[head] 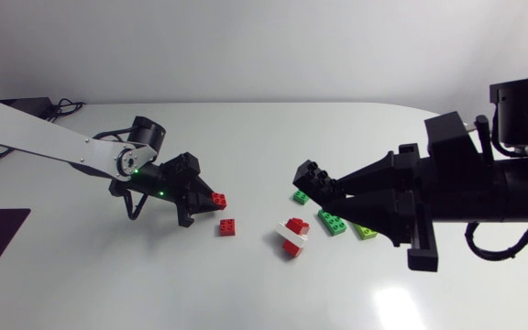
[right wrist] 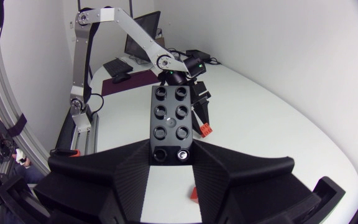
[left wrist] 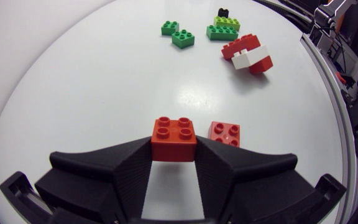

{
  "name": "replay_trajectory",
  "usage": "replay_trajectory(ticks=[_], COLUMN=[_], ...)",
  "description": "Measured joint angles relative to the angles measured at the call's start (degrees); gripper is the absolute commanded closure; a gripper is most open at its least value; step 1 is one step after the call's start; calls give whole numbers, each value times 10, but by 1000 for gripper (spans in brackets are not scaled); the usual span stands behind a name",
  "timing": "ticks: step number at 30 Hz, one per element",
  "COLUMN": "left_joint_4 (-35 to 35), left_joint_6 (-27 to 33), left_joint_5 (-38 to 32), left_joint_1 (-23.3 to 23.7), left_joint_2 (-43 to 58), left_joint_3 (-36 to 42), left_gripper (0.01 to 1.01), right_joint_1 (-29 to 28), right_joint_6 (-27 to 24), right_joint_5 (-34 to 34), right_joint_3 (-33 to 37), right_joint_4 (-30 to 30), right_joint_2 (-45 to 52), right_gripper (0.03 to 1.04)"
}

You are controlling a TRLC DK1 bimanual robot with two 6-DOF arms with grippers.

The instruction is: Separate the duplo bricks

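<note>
The left gripper, left of the middle of the white worktop, is clamped on a red square brick. The right gripper, over the worktop's right half, is clamped on a long black brick. Between them, near the worktop's middle, lie a loose red brick, a red-and-white stack and green bricks.

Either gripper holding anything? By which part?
Both. The left gripper pinches a red brick by two opposite sides. The right gripper clamps a black brick at one end; the rest sticks out ahead.
</note>
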Motion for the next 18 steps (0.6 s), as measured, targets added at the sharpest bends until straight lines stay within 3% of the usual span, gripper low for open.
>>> replay_trajectory(ticks=[15,18], left_joint_4=[49,59], left_joint_6=[-10,-10], left_joint_5=[0,1], left_joint_1=[3,4], left_joint_2=[30,30], left_joint_3=[-25,-29], left_gripper=[644,518], right_joint_1=[16,12], right_joint_6=[-16,-36], right_joint_5=[96,118], right_joint_3=[-19,-36], right_joint_4=[2,2], right_joint_2=[10,16], right_gripper=[746,746])
